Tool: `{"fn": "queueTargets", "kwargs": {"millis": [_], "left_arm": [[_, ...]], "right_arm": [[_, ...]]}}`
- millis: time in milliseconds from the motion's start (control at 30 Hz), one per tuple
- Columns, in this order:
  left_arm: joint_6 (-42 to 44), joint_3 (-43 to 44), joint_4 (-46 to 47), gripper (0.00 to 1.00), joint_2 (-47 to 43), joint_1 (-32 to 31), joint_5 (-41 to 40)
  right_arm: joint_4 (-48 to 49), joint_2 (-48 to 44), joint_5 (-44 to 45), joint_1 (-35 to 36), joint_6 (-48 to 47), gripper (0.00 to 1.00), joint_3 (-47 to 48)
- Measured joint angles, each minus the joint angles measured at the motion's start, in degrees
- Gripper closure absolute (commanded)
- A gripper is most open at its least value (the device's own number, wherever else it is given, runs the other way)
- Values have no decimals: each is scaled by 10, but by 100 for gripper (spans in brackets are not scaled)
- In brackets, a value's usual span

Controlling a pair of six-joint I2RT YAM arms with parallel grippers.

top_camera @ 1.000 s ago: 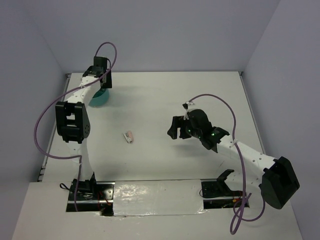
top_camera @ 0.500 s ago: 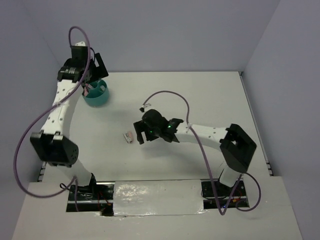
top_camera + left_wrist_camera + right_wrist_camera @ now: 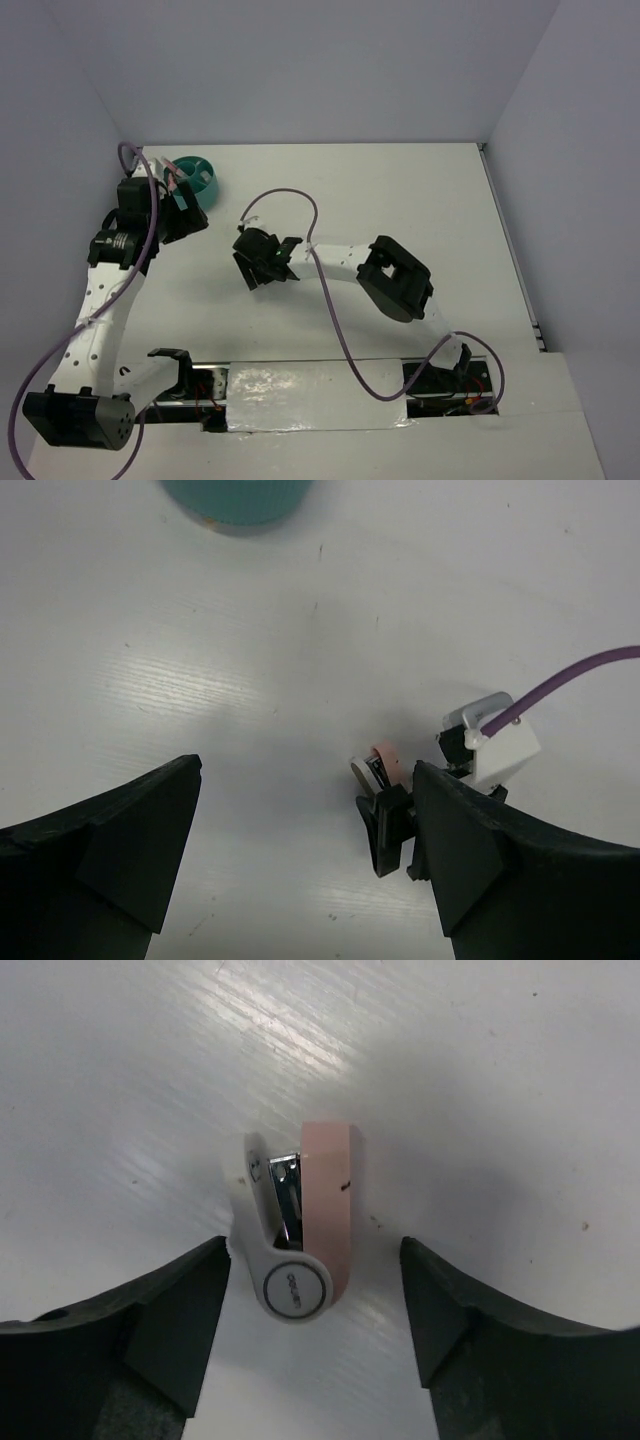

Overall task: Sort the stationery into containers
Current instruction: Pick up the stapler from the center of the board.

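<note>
1. Right gripper (image 3: 315,1255) – fingers spread, holding nothing. It hangs directly over the pink mini stapler (image 3: 322,1210), one finger on each side and clear of it.
2. The stapler lies on the table (image 3: 480,1080) between those fingers, long axis pointing away from the wrist.
3. Likely light, rigid and smooth plastic – the hinged arm could flex, so pinch across the long sides at mid-body.
4. Left gripper (image 3: 305,820) is spread and empty, with the teal cup (image 3: 240,495) ahead of its fingertips.

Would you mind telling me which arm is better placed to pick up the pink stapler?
The right: the right fingers straddle the pink stapler, open, while the left fingers hang apart from it, nearer the teal cup.
</note>
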Motion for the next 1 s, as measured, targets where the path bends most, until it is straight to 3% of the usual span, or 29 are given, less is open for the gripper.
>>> {"fn": "queueTargets", "kwargs": {"millis": [233,333,367,400,533,700,833,1000], "left_arm": [[7,-48,23,1,-2,1,32],[7,-64,39,1,0,2,43],[6,-70,44,1,2,5,50],[4,-75,48,1,4,7,55],[-14,-101,73,1,9,16,116],[-112,-193,189,1,-21,9,269],[-178,-233,273,1,-45,-62,339],[-181,-235,448,1,-83,-143,430]], "right_arm": [[-16,21,28,3,-12,52,26],[-7,21,34,3,-18,72,21],[0,20,35,4,-23,82,18],[6,19,34,4,-25,100,14],[116,-28,20,4,-45,100,-83],[265,-178,-27,7,-77,100,-323],[358,-298,-95,7,-103,100,-436],[454,-432,-239,-7,-99,100,-495]]}}
